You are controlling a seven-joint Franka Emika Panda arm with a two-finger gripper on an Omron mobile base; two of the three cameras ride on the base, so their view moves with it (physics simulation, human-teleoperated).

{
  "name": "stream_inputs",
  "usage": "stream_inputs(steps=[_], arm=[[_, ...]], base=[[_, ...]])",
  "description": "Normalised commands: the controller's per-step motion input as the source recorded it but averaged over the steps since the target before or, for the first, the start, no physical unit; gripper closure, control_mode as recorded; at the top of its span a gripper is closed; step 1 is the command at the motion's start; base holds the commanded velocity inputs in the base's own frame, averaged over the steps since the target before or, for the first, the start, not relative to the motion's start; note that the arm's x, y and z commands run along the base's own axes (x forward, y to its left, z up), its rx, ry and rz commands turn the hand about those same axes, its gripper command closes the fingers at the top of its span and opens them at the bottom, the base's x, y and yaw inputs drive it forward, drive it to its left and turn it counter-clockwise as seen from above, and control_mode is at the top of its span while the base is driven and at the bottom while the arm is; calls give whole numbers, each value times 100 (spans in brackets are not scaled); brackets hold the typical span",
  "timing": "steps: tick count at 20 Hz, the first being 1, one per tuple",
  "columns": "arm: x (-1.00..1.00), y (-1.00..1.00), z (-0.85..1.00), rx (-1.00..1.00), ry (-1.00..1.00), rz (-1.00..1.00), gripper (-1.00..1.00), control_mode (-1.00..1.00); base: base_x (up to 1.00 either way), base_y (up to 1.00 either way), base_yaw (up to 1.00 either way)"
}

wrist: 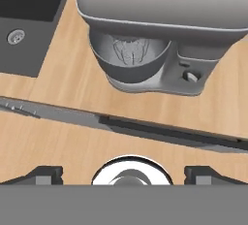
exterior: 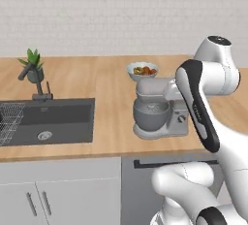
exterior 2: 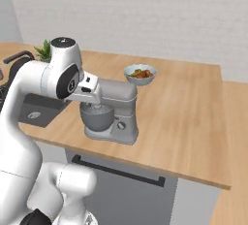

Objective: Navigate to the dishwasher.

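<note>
Looking down past the robot's own white arm, the dishwasher point(exterior 2: 131, 190) sat right below the table point(exterior 2: 189, 122) edge, directly ahead of the base and under the stand mixer point(exterior 2: 109, 112). That mid-grey front looked stiff and heavy, a fixed hinged panel, and by my judgement the only sensible hold was the long dark bar handle point(exterior 2: 118, 170) along its top. The hand point(wrist: 123, 175) showed its two dark tips well apart, nothing between them, hanging above the table's front edge.

The hand view looked straight into the mixer's bowl point(wrist: 128, 56) and caught the handle edge-on. The right base view gave the dishwasher's front most openly. Farther back, the left base view added the dark sink point(exterior: 48, 121), its tap point(exterior: 36, 81), a potted plant point(exterior: 33, 66), and a bowl of food point(exterior: 143, 70) toward the wall.
</note>
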Motion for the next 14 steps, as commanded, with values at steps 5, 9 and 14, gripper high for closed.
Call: stream_inputs(steps=[5,9,14], arm=[[0,0,0,0,0,0,-100,100],[0,0,0,0,0,0,-100,100],[0,0,0,0,0,0,-100,100]], base=[[16,-24,20],[0,0,0],[0,0,0]])
